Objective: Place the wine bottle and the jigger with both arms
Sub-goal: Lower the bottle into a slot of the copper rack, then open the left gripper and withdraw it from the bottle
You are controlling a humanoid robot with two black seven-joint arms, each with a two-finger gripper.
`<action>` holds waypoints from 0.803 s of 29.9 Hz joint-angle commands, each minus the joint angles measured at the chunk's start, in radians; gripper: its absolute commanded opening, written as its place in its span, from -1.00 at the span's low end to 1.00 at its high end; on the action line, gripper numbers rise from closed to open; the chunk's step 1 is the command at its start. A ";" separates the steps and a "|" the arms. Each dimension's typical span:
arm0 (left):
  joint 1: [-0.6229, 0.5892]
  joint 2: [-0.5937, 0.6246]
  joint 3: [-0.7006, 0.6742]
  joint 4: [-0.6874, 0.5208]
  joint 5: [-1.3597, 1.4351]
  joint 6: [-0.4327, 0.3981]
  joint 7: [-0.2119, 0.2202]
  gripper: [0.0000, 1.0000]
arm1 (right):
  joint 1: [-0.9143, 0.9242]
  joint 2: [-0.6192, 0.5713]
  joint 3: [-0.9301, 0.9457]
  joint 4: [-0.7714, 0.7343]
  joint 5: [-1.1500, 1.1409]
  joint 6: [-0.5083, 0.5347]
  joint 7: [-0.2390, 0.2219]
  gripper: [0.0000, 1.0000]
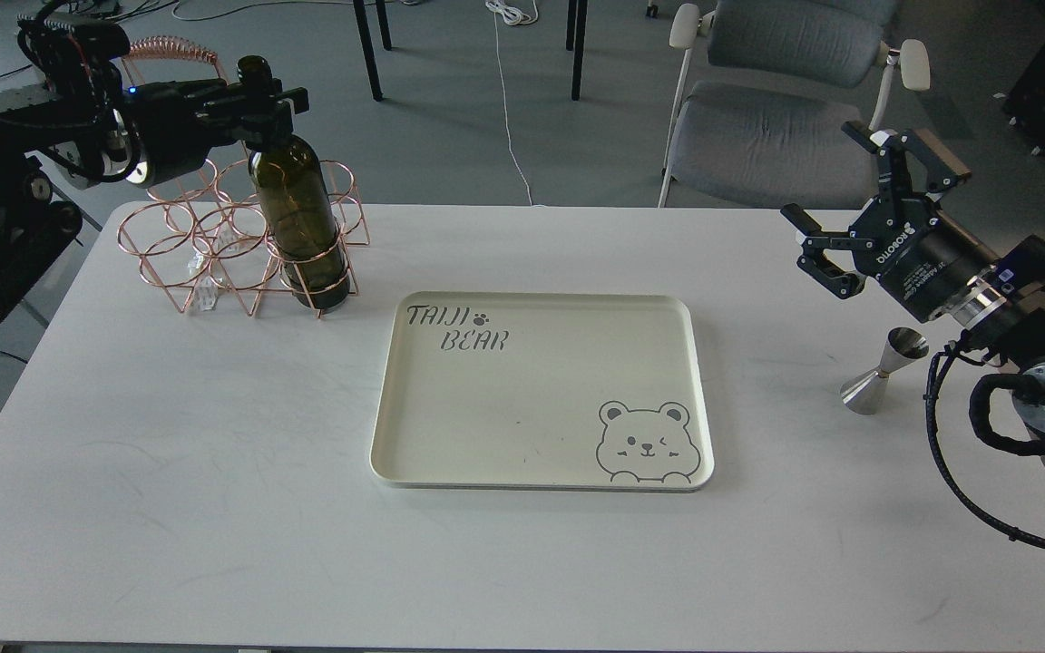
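The dark olive-green wine bottle (300,218) stands nearly upright in the right front ring of a copper wire rack (214,245) at the table's back left. My left gripper (259,100) is shut on the bottle's neck just below the mouth. The small steel jigger (885,370) stands on the table at the right edge. My right gripper (844,204) is open and empty, above and behind the jigger, fingers spread wide.
A cream tray (395,399) with a bear drawing lies mid-table. The white table (169,508) has bare surface in front. A grey chair (786,100) stands behind the table. My right arm's cables (958,472) hang over the right table edge.
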 commanded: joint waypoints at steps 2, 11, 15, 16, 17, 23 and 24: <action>-0.001 0.000 0.000 0.000 -0.002 0.000 0.000 0.42 | 0.000 0.000 0.000 0.000 0.000 0.000 0.000 0.98; -0.003 0.002 -0.002 -0.002 -0.005 0.008 0.000 0.96 | 0.000 0.000 0.000 0.000 0.000 0.000 0.000 0.98; -0.003 0.003 -0.002 -0.002 -0.006 0.008 0.000 0.94 | 0.000 0.002 0.002 0.000 0.000 0.000 0.000 0.98; -0.003 0.002 -0.002 -0.002 -0.006 0.006 0.000 0.89 | 0.000 0.002 0.002 0.000 0.000 0.000 0.000 0.98; -0.003 0.002 -0.002 -0.002 -0.006 0.006 0.000 0.76 | 0.000 0.002 0.002 0.000 0.000 0.000 0.000 0.98; -0.001 0.006 0.002 -0.002 0.003 0.001 0.000 -0.47 | 0.000 0.002 0.002 0.000 0.000 0.000 0.000 0.98; -0.001 0.006 0.003 -0.002 0.004 0.001 0.000 -0.67 | 0.000 0.002 0.002 0.000 0.000 0.000 0.000 0.98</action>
